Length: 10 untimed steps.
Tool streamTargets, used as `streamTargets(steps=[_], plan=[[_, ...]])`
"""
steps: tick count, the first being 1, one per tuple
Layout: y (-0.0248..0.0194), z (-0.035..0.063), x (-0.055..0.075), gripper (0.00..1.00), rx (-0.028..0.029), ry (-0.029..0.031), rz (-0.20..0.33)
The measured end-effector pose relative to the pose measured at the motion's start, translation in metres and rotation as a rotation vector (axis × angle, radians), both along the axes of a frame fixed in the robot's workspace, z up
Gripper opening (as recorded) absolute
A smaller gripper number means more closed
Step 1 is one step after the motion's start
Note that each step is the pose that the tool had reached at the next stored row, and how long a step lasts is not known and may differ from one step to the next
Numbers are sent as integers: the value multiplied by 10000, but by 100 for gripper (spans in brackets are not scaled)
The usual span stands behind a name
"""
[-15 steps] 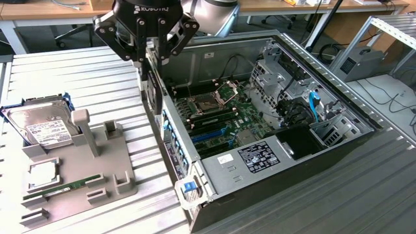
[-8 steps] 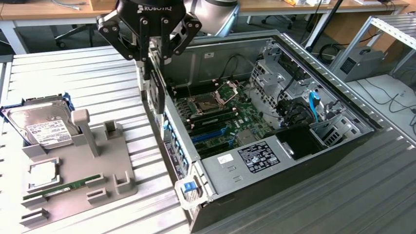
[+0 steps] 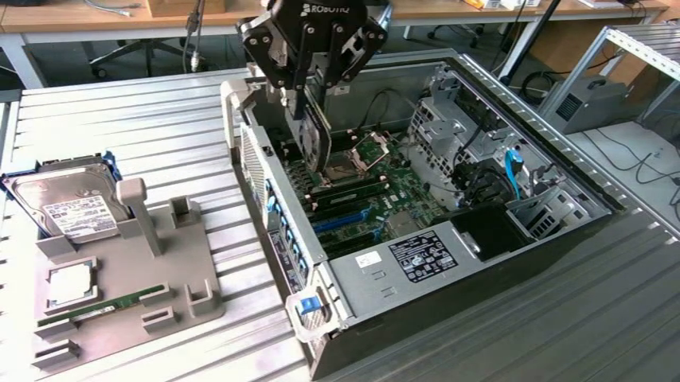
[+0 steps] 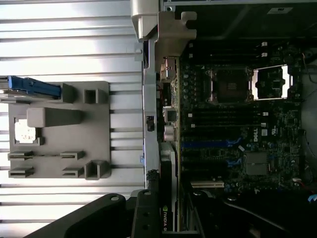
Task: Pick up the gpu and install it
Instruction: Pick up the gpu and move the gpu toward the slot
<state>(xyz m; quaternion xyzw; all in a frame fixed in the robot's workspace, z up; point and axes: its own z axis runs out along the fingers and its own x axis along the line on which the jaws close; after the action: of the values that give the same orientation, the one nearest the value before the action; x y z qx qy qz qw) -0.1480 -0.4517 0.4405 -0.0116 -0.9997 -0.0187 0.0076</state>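
- Gpu (image 3: 315,139) hangs edge-down above the motherboard (image 3: 367,199) inside the open case (image 3: 467,278), with the gripper (image 3: 310,83) clamped narrowly on its top edge.
- Seating it well probably calls for an upright card, its bracket toward the case's rear wall.
- Its lower edge and the expansion slots are visible, and they are not in contact yet.

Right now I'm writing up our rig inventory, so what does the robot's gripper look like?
The black two-finger gripper has a boxy body with white ROBOTIQ lettering on its face. Each side carries angular, jointed black link bars joined by round pins, narrowing toward the fingertips. In the wrist view its matte black bars show small round screw heads.
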Motion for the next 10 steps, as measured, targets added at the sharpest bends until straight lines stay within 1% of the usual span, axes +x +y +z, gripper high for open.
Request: streamTargets(steps=[2, 4, 10], plan=[[3, 1, 181, 27, -1, 9, 0], [4, 0, 288, 27, 0, 18, 0], [5, 0, 367, 27, 0, 26, 0]])
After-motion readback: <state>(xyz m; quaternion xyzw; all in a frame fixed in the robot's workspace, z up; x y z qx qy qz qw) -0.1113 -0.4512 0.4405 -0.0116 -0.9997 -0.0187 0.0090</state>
